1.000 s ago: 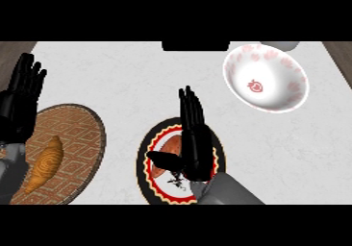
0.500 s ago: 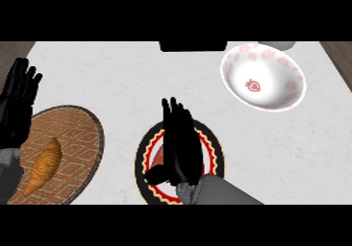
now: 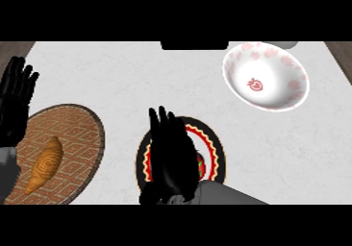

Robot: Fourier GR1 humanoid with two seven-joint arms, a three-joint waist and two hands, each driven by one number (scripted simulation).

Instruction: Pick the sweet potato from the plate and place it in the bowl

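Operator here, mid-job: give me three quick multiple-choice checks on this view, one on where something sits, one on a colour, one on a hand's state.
1. Where is the bowl?
A. the counter's far right
B. near left
C. on the woven mat

2. What colour are the bowl's markings?
A. blue
B. red
C. green

3. How is the right robot hand?
A. curled into a fist beside the bowl
B. fingers straight, over the plate
C. resting on the woven mat

Answers:
1 A, it shows at the view's upper right.
2 B, a red strawberry sits inside it.
3 B, its straight fingers reach over the plate's upper-left edge.
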